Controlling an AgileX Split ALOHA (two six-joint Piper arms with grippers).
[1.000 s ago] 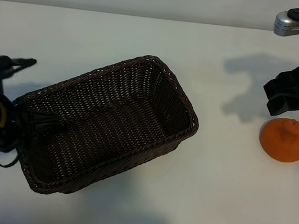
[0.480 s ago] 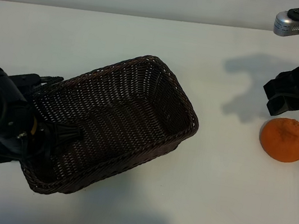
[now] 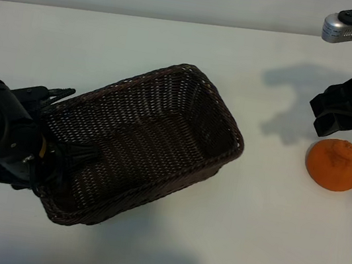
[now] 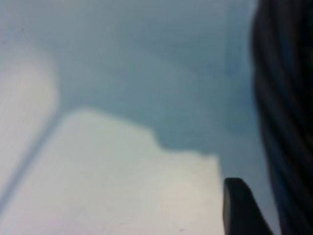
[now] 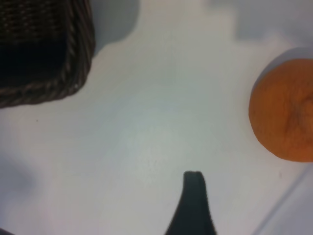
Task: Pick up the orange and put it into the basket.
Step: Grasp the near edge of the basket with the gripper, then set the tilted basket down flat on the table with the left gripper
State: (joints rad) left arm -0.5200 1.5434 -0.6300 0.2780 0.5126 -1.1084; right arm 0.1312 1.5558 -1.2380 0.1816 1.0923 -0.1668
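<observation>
White tabletop (image 3: 176, 45), bare apart from two things. Dark brown wicker basket (image 3: 200, 82) lying diagonally left of centre, empty inside. Orange (image 3: 335, 165) resting on the table well to the right of the basket, lumpy top up, nothing touching it.

Left gripper (image 3: 60, 147) at the basket's near-left end, one finger (image 3: 77, 153) reaching over the rim into the basket, the other outside the wall; pinching the wicker rim between them, as far as the exterior view shows. Left arm's dark bulk hiding that corner of the basket.

Right gripper (image 3: 338, 121) hovering just behind and above the orange, fingers spread, clear of the fruit. Casting a shadow on the table behind it.

Left wrist view mostly blur: pale table, a dark finger tip (image 4: 239, 205), dark mass along one edge. Right wrist view: basket corner (image 5: 73, 73), orange (image 5: 283, 115) cut off by the frame, one finger tip (image 5: 193, 196).

No labels or writing legible anywhere.
</observation>
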